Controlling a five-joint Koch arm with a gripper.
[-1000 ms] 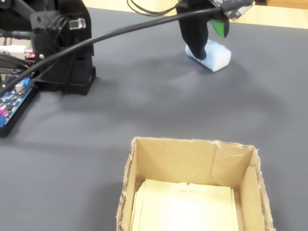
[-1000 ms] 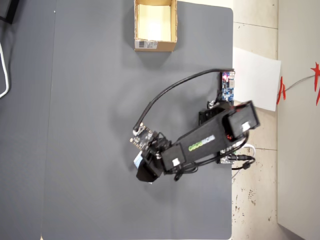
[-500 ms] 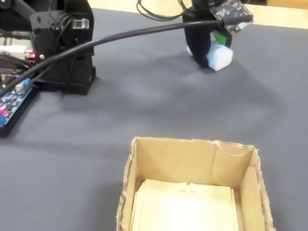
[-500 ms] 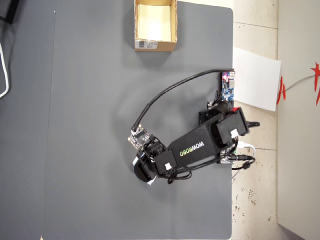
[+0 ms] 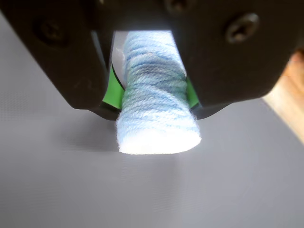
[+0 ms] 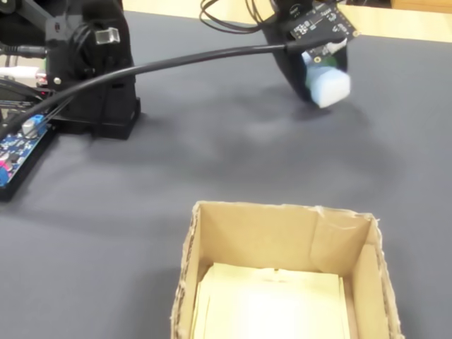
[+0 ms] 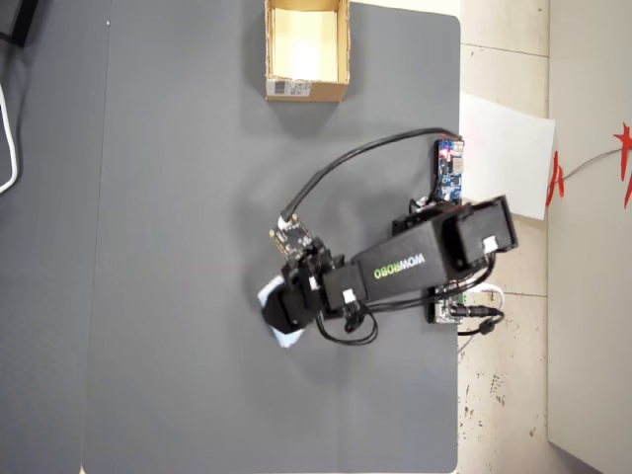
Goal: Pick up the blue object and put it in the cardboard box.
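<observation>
Holding the blue object pinched between green-lined jaws, our pincer grips it mid-length, so one pale end juts out beyond the tips. The grey table lies just below it — we judge the spool lifted clear for carrying. The cardboard box sits well away from the pincer, open side up, ready to receive it.

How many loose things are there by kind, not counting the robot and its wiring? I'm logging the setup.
Blue yarn spools: 1, the yarn spool, clamped in the tool
Cardboard boxes: 1, the box
White paper sheets: 1, the paper sheet, beside the mat
Total: 3
</observation>
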